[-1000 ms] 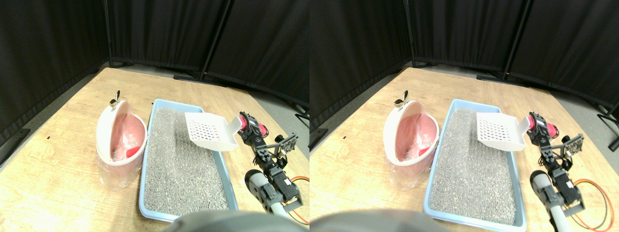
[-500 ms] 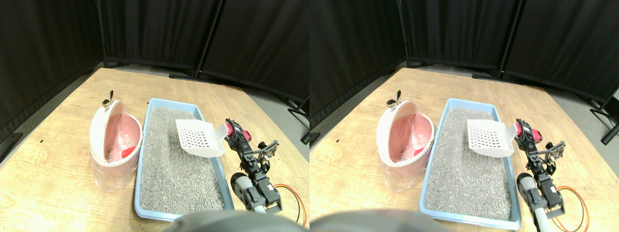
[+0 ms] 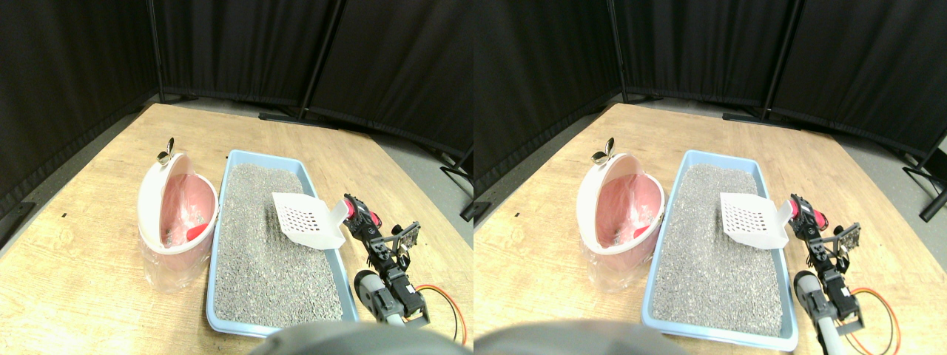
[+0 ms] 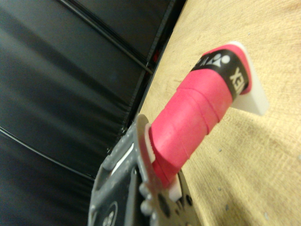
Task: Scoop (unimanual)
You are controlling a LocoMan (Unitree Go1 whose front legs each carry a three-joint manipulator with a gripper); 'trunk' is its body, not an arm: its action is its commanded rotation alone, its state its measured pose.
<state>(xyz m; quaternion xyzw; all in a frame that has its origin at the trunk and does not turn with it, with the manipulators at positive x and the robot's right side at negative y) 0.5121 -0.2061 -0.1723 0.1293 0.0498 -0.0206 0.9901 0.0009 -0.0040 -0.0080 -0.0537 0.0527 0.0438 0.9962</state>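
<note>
Beyond the gripper [image 3: 358,216], clamped on the red-wrapped handle [image 4: 195,120], the scoop [image 3: 307,220] was tilted mouth-down into litter [image 3: 259,251], probably to dig; bin [image 3: 176,214] well apart.

Even overhead light is falling on the wooden tabletop [image 3: 89,244], casting soft shadows. Black curtains [image 3: 244,44] are staying dim. Straight lines are bowing toward the edges. The pink-wrapped handle [image 4: 193,122] is blurring close to the wrist camera.

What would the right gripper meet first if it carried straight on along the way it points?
Probably the wooden tabletop beyond the pale blue tray: the right gripper points across the scoop's handle, toward the table's far side.
</note>
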